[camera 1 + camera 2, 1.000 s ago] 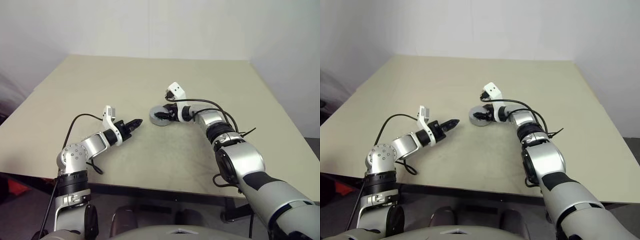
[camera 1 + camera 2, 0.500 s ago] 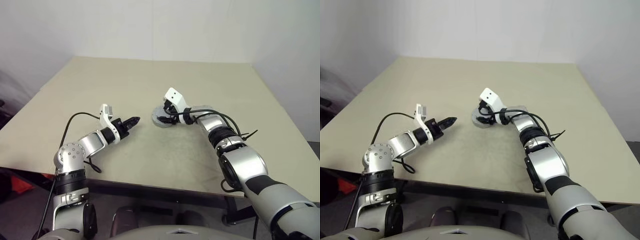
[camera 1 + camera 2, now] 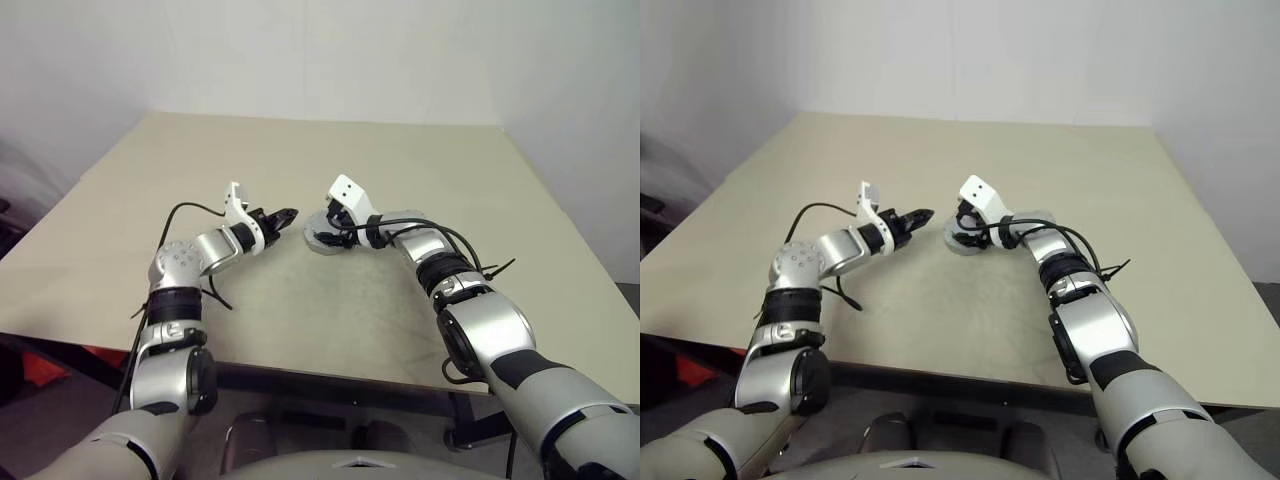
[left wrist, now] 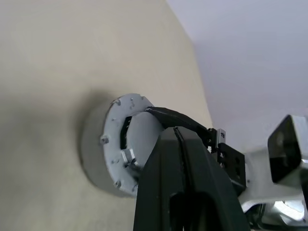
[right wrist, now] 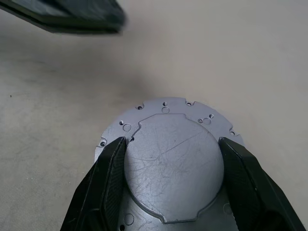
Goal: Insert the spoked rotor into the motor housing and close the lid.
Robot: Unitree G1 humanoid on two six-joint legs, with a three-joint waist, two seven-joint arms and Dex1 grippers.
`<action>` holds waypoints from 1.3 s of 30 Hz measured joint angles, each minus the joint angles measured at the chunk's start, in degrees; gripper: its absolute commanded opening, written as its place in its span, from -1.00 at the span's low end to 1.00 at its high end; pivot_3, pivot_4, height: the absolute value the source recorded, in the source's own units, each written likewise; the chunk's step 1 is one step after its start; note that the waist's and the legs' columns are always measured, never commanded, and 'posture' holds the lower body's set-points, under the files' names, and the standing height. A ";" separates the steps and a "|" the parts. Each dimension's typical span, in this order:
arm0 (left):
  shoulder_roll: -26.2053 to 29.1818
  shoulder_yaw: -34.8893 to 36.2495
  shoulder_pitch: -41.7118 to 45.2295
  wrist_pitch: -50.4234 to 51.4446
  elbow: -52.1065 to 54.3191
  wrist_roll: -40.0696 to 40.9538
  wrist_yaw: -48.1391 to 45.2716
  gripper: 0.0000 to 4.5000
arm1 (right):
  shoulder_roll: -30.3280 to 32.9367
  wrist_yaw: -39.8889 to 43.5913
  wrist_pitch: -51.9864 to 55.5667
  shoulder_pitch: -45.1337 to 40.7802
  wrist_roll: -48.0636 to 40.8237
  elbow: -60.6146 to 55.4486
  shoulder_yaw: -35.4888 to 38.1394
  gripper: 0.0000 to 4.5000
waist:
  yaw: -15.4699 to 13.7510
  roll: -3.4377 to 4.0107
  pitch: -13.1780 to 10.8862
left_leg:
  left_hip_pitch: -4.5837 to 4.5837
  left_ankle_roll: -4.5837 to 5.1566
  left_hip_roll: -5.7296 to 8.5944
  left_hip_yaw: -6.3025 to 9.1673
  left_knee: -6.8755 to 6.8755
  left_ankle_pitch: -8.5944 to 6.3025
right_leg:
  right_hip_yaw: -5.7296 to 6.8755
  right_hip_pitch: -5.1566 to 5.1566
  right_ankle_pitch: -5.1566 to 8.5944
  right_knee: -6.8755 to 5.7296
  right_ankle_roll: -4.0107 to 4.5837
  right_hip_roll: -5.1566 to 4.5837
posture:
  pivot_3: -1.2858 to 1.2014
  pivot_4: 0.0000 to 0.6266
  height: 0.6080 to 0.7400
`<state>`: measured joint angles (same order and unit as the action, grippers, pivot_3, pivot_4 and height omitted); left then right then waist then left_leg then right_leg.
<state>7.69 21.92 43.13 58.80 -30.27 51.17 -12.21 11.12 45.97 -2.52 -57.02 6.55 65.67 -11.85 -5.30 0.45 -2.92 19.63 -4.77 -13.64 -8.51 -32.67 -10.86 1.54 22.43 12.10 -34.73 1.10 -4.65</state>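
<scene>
At mid-table: right gripper [image 5: 171, 185] clamped across the lid [image 5: 168, 163]; left gripper [image 3: 287, 215] closed beside it.

On the beige table [image 3: 400, 170], the motor housing [image 3: 322, 240] stands upright with the grey lid seated flat on top. The right gripper's two black fingers [image 5: 108, 183] press against opposite edges of the lid's raised centre disc. The left gripper, fingers together and holding nothing, points toward the housing from the robot's left, near it but apart.

The lid [image 5: 171, 168] is showing matt grey metal, finely scratched; the table [image 5: 216, 53] is looking smooth, matt beige; the fingers [image 5: 108, 185] are looking like black, slightly glossy plastic.
</scene>
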 measured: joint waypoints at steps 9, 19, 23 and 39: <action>-0.28 0.16 10.07 -2.83 -17.28 -5.83 -2.28 -1.00 | -0.01 0.52 0.19 -0.13 -0.04 -0.20 0.00 0.31 | -0.03 0.01 -0.01 | 0.02 0.00 0.01 0.00 0.11 0.00 | -0.01 0.05 0.00 0.00 0.00 -0.01 | 0.03 -1.00 1.00; -1.52 0.72 12.29 -2.72 -20.92 -8.46 -2.42 -1.00 | 0.26 5.50 5.71 -0.19 -2.13 -2.64 2.30 0.31 | 0.01 0.02 -0.02 | 0.45 0.00 -0.05 -0.04 0.24 0.02 | 0.02 0.41 -0.07 0.05 0.46 0.06 | 0.03 -1.00 1.00; -1.72 1.40 12.66 -2.45 -21.30 -8.90 -1.21 -1.00 | 0.34 5.23 6.36 -0.16 -2.12 -2.93 2.28 0.31 | -0.02 0.03 -0.05 | 0.38 0.01 -0.04 -0.05 0.24 0.02 | 0.02 0.41 -0.06 0.05 0.46 0.03 | 0.03 -1.00 1.00; -1.77 4.13 12.66 -0.52 -22.61 -9.87 1.61 -1.00 | 0.43 4.86 7.93 0.30 -2.18 -4.66 2.30 0.31 | -0.04 0.03 -0.06 | 0.36 0.00 -0.04 -0.05 0.26 0.02 | 0.02 0.40 -0.06 0.03 0.46 0.03 | 0.03 -1.00 1.00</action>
<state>5.92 26.05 55.79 58.28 -52.88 41.30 -10.60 11.55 50.83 5.41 -56.72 4.37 61.01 -9.55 -5.33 0.47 -2.98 20.00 -4.76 -13.68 -8.55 -32.41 -10.84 1.56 22.83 12.04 -34.70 1.56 -4.63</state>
